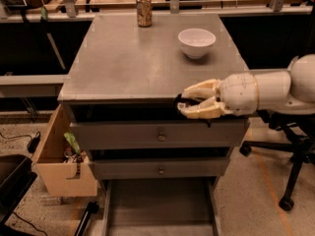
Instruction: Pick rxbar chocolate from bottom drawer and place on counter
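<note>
My gripper (pixel 183 102) reaches in from the right at the counter's front edge, level with the dark gap under the top. Its pale fingers (pixel 199 88) are closed on a small dark flat thing, the rxbar chocolate (pixel 178 100), which mostly blends into the dark gap behind it. The counter (pixel 128 63) is the broad grey cabinet top just above and behind the gripper. The bottom drawer (pixel 157 208) is pulled open at the bottom of the view and shows a plain grey floor.
A white bowl (pixel 196 42) and a drink can (pixel 143 10) stand on the far part of the counter. Two knobbed drawers (pixel 160 136) are shut. A cardboard box (pixel 56 168) stands on the floor at the left. An office chair base (pixel 288 181) stands at the right.
</note>
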You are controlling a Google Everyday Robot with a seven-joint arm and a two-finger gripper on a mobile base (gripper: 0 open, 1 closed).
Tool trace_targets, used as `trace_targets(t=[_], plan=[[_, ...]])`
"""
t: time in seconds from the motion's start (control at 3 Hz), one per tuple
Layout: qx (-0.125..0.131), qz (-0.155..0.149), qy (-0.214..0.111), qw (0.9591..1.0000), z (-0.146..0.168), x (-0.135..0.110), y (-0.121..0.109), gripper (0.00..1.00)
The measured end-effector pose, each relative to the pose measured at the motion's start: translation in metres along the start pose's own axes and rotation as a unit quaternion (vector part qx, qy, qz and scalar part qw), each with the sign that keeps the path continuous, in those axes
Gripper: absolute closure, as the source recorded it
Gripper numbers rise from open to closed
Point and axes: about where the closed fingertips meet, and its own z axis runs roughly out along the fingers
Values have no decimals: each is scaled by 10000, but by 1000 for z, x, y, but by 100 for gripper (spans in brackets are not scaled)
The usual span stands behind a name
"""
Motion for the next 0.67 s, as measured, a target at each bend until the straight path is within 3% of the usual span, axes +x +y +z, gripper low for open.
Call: trace_targets(t=[0.33, 0.67], plan=[[-42, -265, 213, 9994, 15, -63, -36, 100], [-286, -716, 299, 9966, 45, -106, -76, 100]])
